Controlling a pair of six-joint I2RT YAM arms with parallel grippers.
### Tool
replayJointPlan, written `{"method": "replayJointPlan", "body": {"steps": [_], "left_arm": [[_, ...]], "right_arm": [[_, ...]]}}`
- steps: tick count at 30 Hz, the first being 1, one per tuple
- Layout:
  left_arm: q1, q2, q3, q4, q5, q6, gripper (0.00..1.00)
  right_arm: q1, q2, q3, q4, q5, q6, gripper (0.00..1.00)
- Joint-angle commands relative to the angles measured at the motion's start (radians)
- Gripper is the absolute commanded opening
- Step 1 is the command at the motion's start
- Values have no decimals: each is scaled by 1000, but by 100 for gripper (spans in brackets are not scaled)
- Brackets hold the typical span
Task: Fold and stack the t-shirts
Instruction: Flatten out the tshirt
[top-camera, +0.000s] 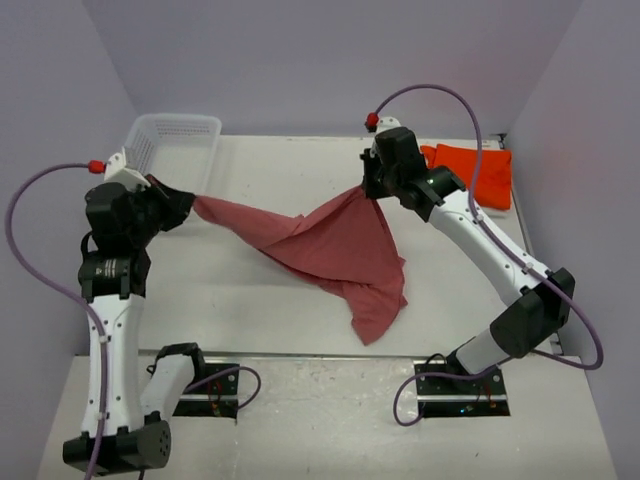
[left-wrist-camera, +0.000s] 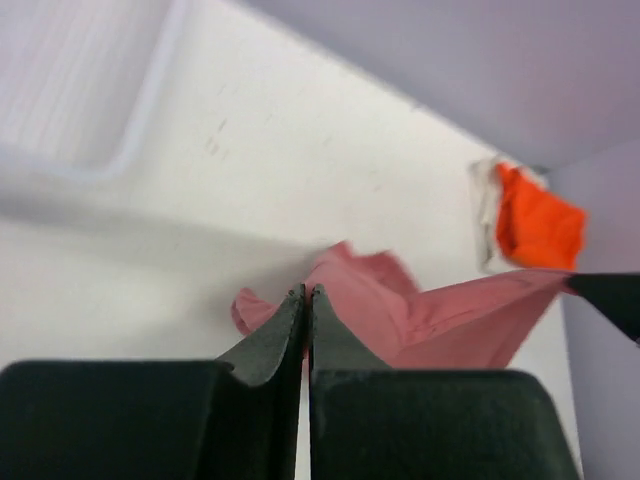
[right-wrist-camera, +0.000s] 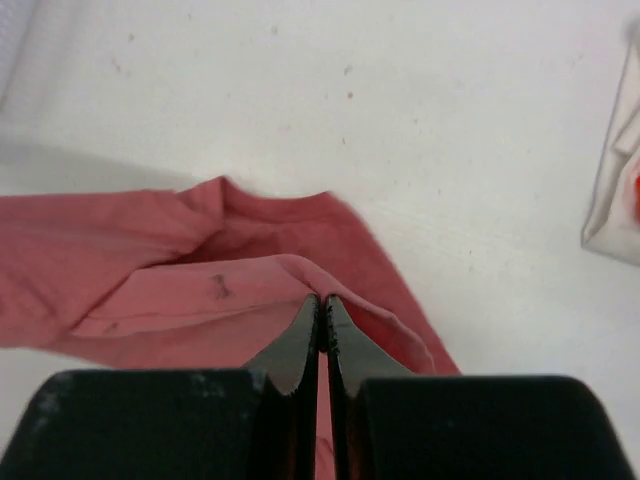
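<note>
At the far left, just beside the basket (top-camera: 175, 118), your left gripper (top-camera: 186, 208) has its fingers pressed together on one end of the rose-red t-shirt (top-camera: 340, 250), which hangs across the middle of the table (top-camera: 250, 310) to your right gripper (top-camera: 372, 190), also closed tight on the cloth. I judge you are at the spreading step before the first fold, so next you must draw both ends apart evenly and lay the shirt flat; the orange t-shirt (top-camera: 480, 170) lies folded at the far right

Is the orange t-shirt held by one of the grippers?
No, the orange t-shirt lies at the far right of the table, while the left gripper and the right gripper both pinch the red t-shirt.
</note>
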Motion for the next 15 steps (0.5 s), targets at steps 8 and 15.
{"method": "replayJointPlan", "body": {"steps": [8, 15], "left_arm": [[-4, -63, 443, 192, 177, 97, 0], [-4, 70, 783, 109, 176, 126, 0]], "right_arm": [[6, -105, 390, -147, -4, -204, 0], [18, -199, 571, -282, 69, -261, 0]]}}
